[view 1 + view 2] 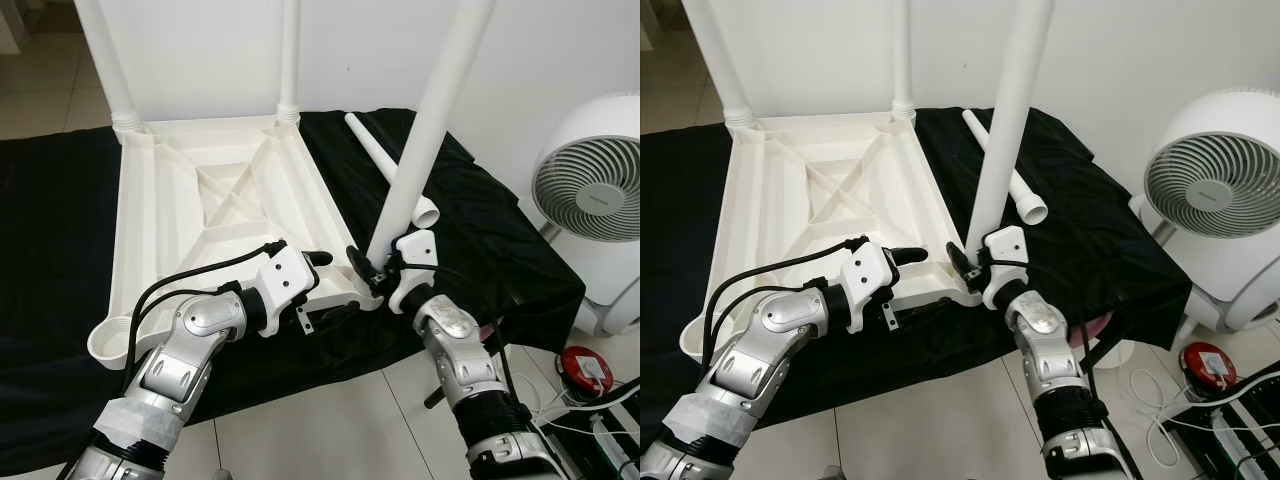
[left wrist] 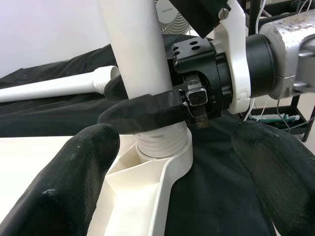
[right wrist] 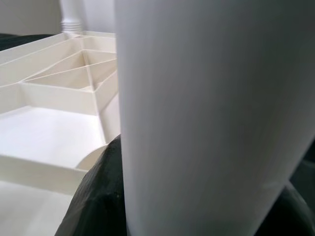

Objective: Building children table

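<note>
Black cloth (image 1: 480,230) covers a low bench against a white wall, and on it a white plastic children's tabletop (image 1: 215,205) lies upside down, its ribbed underside facing up. Two legs (image 1: 110,60) stand upright in the far corner sockets, while a spare leg (image 1: 385,160) lies flat on the cloth just beside the tabletop's right edge. At the near right corner, the right gripper (image 1: 370,268) has its jaws clamped around a third leg (image 1: 430,120), which leans slightly to the right with its threaded foot seated in the corner socket (image 2: 165,162). The left gripper (image 1: 330,285) rests at the tabletop's near edge, just left of that same corner, its jaws spread wide on either side of the socket and holding nothing. The near left corner socket (image 1: 110,335) stands without a leg. A white round fan (image 1: 595,190) sits on the tiled floor to the right, with cables and a red object (image 1: 585,370) near it.
</note>
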`<state>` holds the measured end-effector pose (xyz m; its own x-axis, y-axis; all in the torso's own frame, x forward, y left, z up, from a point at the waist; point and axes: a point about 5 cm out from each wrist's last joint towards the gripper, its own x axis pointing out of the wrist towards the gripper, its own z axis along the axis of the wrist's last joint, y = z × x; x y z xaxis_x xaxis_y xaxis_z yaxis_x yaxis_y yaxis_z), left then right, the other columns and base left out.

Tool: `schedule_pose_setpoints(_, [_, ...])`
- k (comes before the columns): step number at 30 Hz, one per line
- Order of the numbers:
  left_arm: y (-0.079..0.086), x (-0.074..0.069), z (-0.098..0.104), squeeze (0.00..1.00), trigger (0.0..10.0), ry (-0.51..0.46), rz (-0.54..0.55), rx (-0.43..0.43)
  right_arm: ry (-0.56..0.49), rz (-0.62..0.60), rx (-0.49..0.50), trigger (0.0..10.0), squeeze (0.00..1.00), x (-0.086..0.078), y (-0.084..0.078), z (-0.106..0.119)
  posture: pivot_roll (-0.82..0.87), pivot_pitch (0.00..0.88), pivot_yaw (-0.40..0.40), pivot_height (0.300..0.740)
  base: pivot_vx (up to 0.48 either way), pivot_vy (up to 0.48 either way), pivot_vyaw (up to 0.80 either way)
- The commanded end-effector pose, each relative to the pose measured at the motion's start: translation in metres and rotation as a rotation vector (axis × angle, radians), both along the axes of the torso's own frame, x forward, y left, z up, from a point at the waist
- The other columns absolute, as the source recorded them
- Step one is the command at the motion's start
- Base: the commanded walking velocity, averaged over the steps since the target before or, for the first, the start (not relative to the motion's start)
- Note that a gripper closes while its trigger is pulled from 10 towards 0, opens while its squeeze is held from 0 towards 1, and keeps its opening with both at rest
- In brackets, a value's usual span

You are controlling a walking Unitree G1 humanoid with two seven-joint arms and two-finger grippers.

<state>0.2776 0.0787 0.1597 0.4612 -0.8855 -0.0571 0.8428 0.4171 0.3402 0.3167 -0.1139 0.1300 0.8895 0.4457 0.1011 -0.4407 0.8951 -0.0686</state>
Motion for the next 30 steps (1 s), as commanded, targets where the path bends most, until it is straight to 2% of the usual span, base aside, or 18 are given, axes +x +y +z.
schedule_pose_setpoints(1, [0.0,0.002,0.0,0.0,10.0,-0.007,0.016,-0.001,0.054,-0.058,0.008,10.0,0.0,-0.003,0.002,-0.008,-0.01,0.0,-0.062,0.74,0.0,0.0,0.0])
schedule_pose_setpoints(2, [0.0,0.002,0.0,0.0,10.0,-0.007,0.016,-0.001,0.054,-0.058,0.008,10.0,0.0,-0.003,0.002,-0.008,-0.01,0.0,-0.062,0.74,0.0,0.0,0.0])
schedule_pose_setpoints(4, [0.0,0.003,0.0,0.0,10.0,-0.01,0.017,-0.002,0.078,-0.199,0.039,10.0,0.0,-0.007,0.004,-0.012,-0.01,0.0,-0.068,0.74,0.0,0.0,0.0])
schedule_pose_setpoints(6, [0.0,0.003,0.0,0.0,10.0,-0.01,0.017,-0.002,0.078,-0.199,0.039,10.0,0.0,-0.007,0.004,-0.012,-0.01,0.0,-0.068,0.74,0.0,0.0,0.0])
schedule_pose_setpoints(7, [0.0,0.003,0.0,0.0,10.0,-0.009,0.017,-0.002,0.092,-0.266,0.058,10.0,0.0,-0.009,0.005,-0.013,-0.01,0.0,-0.072,0.74,0.0,0.0,0.0])
schedule_pose_setpoints(9, [0.0,0.003,0.0,0.0,10.0,-0.009,0.017,-0.002,0.092,-0.266,0.058,10.0,0.0,-0.009,0.005,-0.013,-0.01,0.0,-0.072,0.74,0.0,0.0,0.0])
schedule_pose_setpoints(10, [0.0,0.003,-0.001,0.0,10.0,-0.008,0.015,-0.002,0.102,-0.308,0.065,10.0,0.0,-0.011,0.007,-0.014,-0.01,0.0,-0.074,0.74,0.0,0.0,0.0])
schedule_pose_setpoints(16, [-0.001,0.003,-0.003,0.0,10.0,-0.002,0.02,-0.012,0.098,-0.315,0.117,10.0,0.0,-0.013,0.011,-0.007,-0.02,0.0,-0.077,0.74,0.0,0.0,0.0])
schedule_pose_setpoints(17, [-0.001,0.003,-0.003,0.0,10.0,-0.001,0.021,-0.014,0.099,-0.3,0.133,10.0,1.0,-0.014,0.009,-0.006,-0.02,0.0,-0.077,0.74,0.0,0.0,0.0])
schedule_pose_setpoints(20, [-0.001,0.003,-0.003,0.0,10.0,0.0,0.021,-0.015,0.085,-0.281,0.143,10.0,1.0,-0.014,0.007,-0.004,-0.02,0.0,-0.076,0.74,0.0,0.0,0.0])
schedule_pose_setpoints(21, [-0.002,0.003,-0.003,0.0,10.0,0.0,0.022,-0.016,0.068,-0.197,0.166,10.0,1.0,-0.015,0.007,0.001,-0.02,0.0,-0.076,0.74,0.0,0.0,0.0])
schedule_pose_setpoints(22, [-0.002,0.003,-0.003,0.0,10.0,0.0,0.022,-0.016,0.068,-0.197,0.166,10.0,1.0,-0.015,0.007,0.001,-0.02,0.0,-0.076,0.74,0.0,0.0,0.0])
schedule_pose_setpoints(23, [-0.001,0.003,-0.002,0.0,10.0,-0.002,0.025,-0.018,0.062,-0.125,0.179,10.0,1.0,-0.016,0.004,0.003,-0.02,0.0,-0.076,0.74,0.0,0.0,0.0])
schedule_pose_setpoints(24, [-0.002,0.002,-0.001,0.0,10.0,-0.003,0.026,-0.019,0.046,-0.063,0.165,10.0,0.0,-0.017,0.0,0.004,-0.02,0.0,-0.074,0.74,0.0,0.0,0.0])
schedule_pose_setpoints(29, [-0.002,0.002,0.0,0.0,10.0,-0.004,0.026,-0.019,0.044,-0.016,0.14,10.0,0.0,-0.018,-0.007,0.005,-0.02,0.0,-0.073,0.74,0.0,0.0,0.0])
schedule_pose_setpoints(30, [-0.002,0.001,-0.001,0.0,10.0,-0.004,0.024,-0.017,0.033,0.03,0.095,10.0,0.0,-0.018,-0.011,0.005,-0.01,0.0,-0.072,0.74,0.0,0.0,0.0])
